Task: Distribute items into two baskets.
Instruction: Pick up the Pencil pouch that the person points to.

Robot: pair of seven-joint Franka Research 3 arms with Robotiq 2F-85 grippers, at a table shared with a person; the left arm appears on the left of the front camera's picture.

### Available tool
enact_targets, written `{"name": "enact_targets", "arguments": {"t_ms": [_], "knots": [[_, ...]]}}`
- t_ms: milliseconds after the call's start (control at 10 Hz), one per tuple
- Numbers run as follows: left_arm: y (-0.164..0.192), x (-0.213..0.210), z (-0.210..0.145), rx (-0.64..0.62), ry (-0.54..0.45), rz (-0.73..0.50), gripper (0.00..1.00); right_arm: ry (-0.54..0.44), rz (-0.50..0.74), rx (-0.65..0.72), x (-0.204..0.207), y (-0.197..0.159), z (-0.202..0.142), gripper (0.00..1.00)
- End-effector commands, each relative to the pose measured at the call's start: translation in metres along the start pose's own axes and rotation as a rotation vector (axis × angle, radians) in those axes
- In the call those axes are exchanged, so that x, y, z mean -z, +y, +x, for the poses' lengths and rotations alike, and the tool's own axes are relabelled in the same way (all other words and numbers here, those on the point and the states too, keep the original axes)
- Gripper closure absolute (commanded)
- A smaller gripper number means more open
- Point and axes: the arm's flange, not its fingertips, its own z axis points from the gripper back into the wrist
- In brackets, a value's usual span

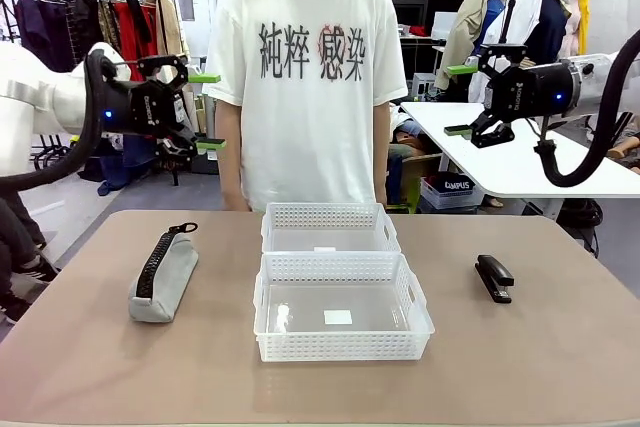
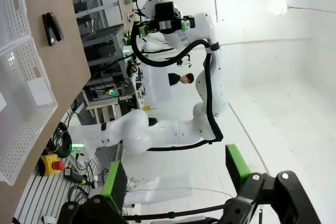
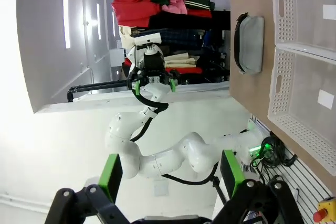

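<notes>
- Fingers of the left gripper stand wide apart with nothing between them. The gripper hangs high over the table's left side, pointing inward, well apart from every item.
- Left wrist view agrees: the green pads are spread and nothing lies between them.
- Grey pencil pouch lies on the table at the left, zipper uppermost, its length running away from the robot. It is outside both baskets and well apart from the nearest basket wall.
- Two baskets sit at the table's centre, one behind the other, touching or very nearly so.
- One basket is on the far side, in front of the person, who stands with arms down.
- The other basket is nearer the robot.
- Both baskets hold no item. The nearer one shows a white sticker on its base.
- Black stapler lies flat on the table at the right, outside both baskets and apart from the nearer basket's right wall.
- Right gripper also has its fingers apart and empty. It hangs high over the right side, pointing inward, well above the stapler.
- Progress, as judged: nothing is distributed yet, and no item is grasped or approached.
- Both picks and both placements are outstanding.
- The pouch lies on the left arm's side and the stapler on the right's, so one item per arm seems likely. Which basket takes which item cannot be told.
</notes>
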Motion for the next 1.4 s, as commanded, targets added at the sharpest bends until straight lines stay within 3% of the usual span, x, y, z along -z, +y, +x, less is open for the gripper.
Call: {"name": "enact_targets", "arguments": {"t_ms": [0, 400, 700, 1300], "knots": [[0.009, 0.003, -0.004, 0.0, 0.009, -0.01, 0.0, -0.024, -0.011, -0.037, -0.004, 0.002, 0.008, 0.0], [0.007, 0.001, 0.0, -0.013, 0.003, -0.004, 0.0, 0.0, 0.0, 0.0, 0.0, 0.0, 0.0, 0.0], [-0.023, 0.019, 0.001, -0.127, -0.108, 0.107, 0.0, 0.043, 0.0, -0.025, -0.001, -0.001, 0.007, 0.0], [-0.039, 0.01, 0.001, -0.088, -0.199, 0.096, 0.0, 0.068, 0.016, -0.073, -0.005, 0.01, 0.008, 0.0]]}}
